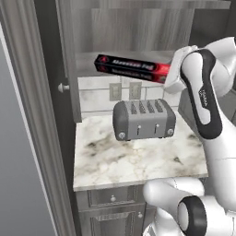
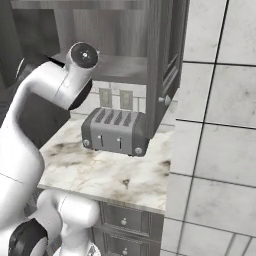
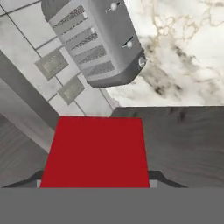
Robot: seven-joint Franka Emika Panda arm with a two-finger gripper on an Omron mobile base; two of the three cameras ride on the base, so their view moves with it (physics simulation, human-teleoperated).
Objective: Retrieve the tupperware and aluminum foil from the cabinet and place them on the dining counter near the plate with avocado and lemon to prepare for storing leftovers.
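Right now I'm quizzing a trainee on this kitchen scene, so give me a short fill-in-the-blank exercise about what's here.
1. The aluminum foil box is black with ____ ends.
2. The toaster stands on the small ____ counter.
3. In the left base view, the foil box is ____ the toaster.
4. In the hand view, the gripper has the foil box's red end between its ____.

Missing words: red; marble; above; fingers
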